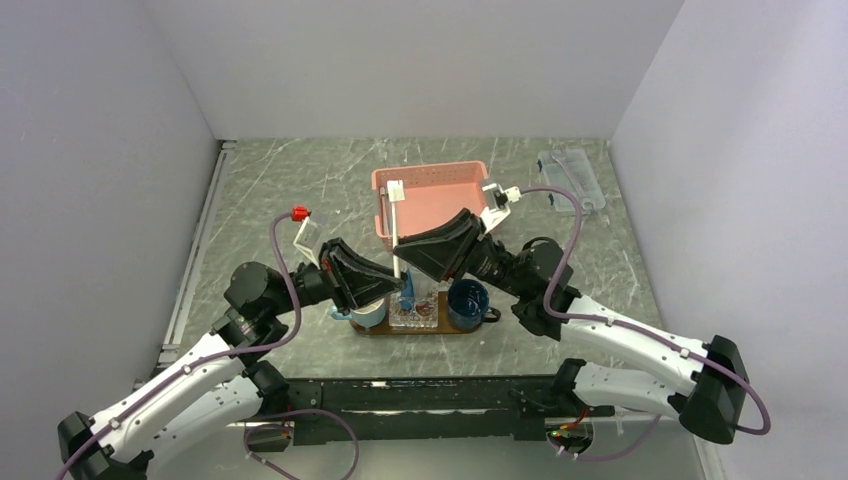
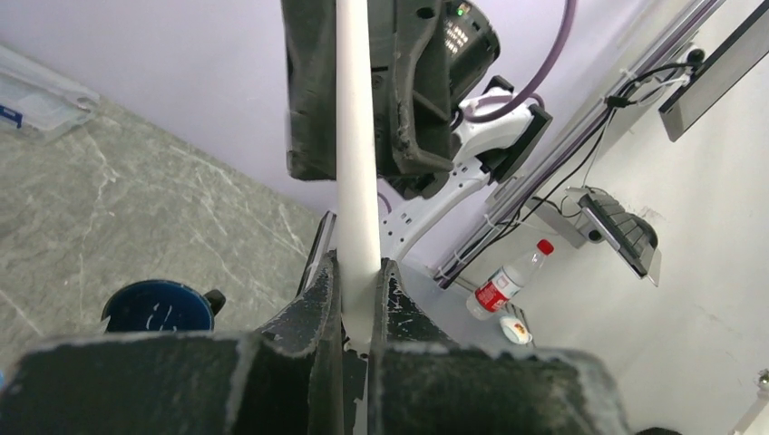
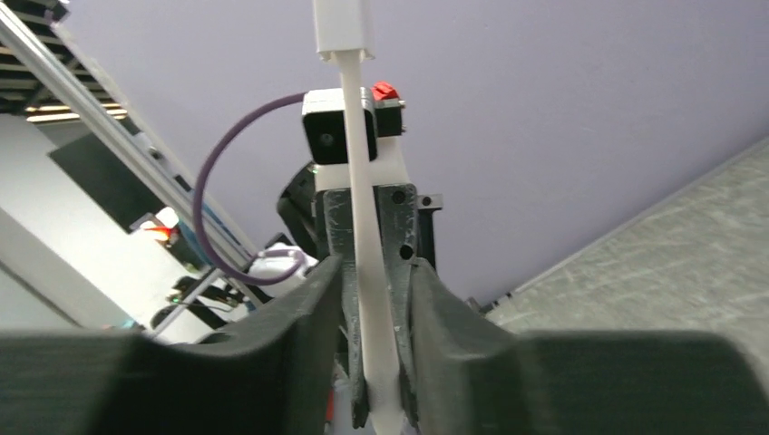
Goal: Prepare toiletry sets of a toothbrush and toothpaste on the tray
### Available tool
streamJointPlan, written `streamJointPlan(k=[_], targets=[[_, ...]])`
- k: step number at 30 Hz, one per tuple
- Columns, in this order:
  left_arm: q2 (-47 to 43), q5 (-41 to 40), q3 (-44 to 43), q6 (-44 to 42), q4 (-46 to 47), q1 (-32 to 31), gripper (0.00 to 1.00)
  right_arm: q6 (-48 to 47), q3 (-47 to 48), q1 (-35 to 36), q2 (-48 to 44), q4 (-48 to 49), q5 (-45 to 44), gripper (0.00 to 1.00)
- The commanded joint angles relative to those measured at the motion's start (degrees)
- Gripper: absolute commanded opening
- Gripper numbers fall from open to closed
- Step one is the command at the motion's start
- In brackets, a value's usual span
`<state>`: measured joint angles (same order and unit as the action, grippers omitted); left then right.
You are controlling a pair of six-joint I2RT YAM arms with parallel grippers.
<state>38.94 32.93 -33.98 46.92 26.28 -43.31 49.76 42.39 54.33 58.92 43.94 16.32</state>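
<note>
My left tool (image 2: 358,304) is clenched on the handle of the white toothbrush (image 1: 396,215). Both its fingers press flat against the shaft, so the brush stands roughly upright with its head up. I hold it that way because, as I judge it, the handle end must go down into a cup.

Below that grip, the brown tray (image 1: 432,329) lies on the table near my bases and carries three vessels in a row. A pale cup (image 1: 368,316) is at the left, a clear glass (image 1: 422,313) in the middle and a dark blue mug (image 1: 467,303) at the right. The blue toothpaste (image 1: 408,291) stands in the clear glass, so that glass looks like the set wanting its brush.

A little farther along the handle toward the head, my right tool (image 3: 374,281) sits around the brush with its jaws slackened. A sliver of gap shows beside the shaft, so I read it as released, not gripping. I take this for a hand-over, with the left tool carrying the weight. The risk is that the right tool's fingers knock the brush askew on their way clear.

The pink basket (image 1: 435,205) sits farther back on the table.
</note>
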Motion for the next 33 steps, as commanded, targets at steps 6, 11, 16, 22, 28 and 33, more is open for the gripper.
streamJointPlan(k=[6, 11, 16, 22, 28, 33], targets=[[-3.84, -1.48, -4.66, -9.36, -15.83, -0.25, 0.00, -13.26, 8.22, -0.02, -5.72, -23.04, -0.01, 0.53], [-5.93, -1.21, -4.92, -12.67, -22.66, -0.20, 0.00, -21.52, 12.87, -0.09, -5.75, -34.40, 2.65, 0.57], [-7.02, 1.24, -8.34, -17.89, -33.79, -0.23, 0.00, -28.85, 16.90, -0.19, -6.30, -45.16, 5.90, 0.62], [-8.57, 3.56, -10.94, -24.02, -45.03, -0.24, 0.00, -35.34, 23.81, -0.31, -4.86, -56.08, 9.93, 0.63], [-9.56, 6.81, -12.34, -28.50, -52.45, -0.25, 0.00, -39.93, 29.39, -0.96, -3.93, -62.95, 12.57, 0.63], [-10.57, 10.49, -13.40, -31.34, -56.28, -0.24, 0.00, -41.76, 33.34, -1.53, -2.06, -66.46, 15.55, 0.63]])
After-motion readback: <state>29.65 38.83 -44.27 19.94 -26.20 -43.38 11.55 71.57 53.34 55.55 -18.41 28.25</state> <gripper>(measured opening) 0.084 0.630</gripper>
